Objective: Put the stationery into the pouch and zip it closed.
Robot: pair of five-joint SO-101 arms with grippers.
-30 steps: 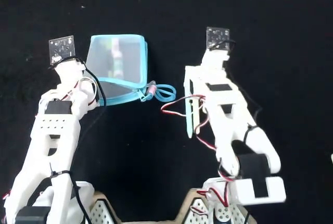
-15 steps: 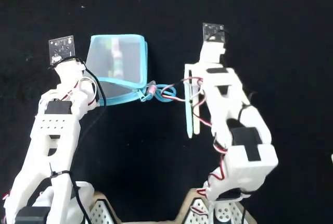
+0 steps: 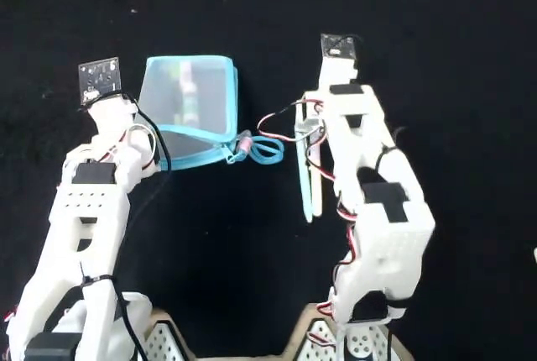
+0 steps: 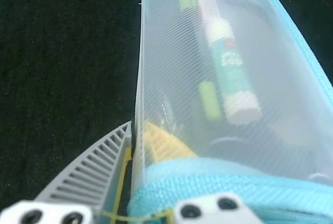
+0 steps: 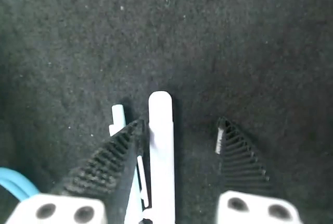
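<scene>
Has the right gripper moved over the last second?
Yes. In the high view the right gripper shifted toward the pouch, farther from its base, above the pens.

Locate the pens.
High view: pens lie on the mat right of the pouch, under the right gripper; one sits between its open jaws.

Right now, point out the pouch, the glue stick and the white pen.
pouch (image 3: 214, 101): high view, on its clear mesh side panel.
glue stick (image 4: 229, 75): left wrist view, on its green body, seen through the mesh.
white pen (image 5: 160, 140): right wrist view, on its barrel, below the rounded tip.
</scene>
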